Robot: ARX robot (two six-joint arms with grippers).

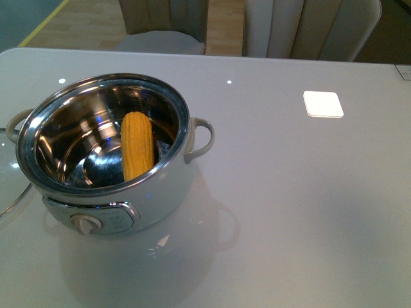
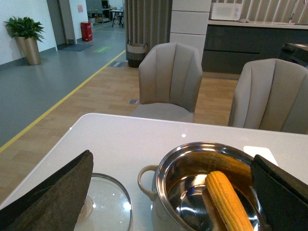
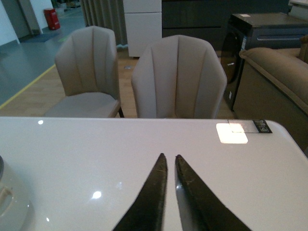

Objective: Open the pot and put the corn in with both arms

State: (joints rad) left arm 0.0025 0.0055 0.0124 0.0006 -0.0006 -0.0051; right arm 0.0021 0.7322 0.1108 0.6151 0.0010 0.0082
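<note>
White round electric pot (image 1: 122, 192) with steel interior (lid off) near the tabletop's (image 1: 295, 212) left edge holds the yellow husked corn cob (image 1: 137, 145); left tool (image 2: 168, 192) gapes empty, right tool (image 3: 171, 161) nearly closed, empty

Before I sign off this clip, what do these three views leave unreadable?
- Glass lid: cut by the front view's left edge; in the left wrist view a left gripper finger covers part.
- Corn: its lower end sits behind the pot rim.
- Dial markings: too small.
- Right gripper: fingers nearly closed, holding nothing; arm itself out of view.
</note>
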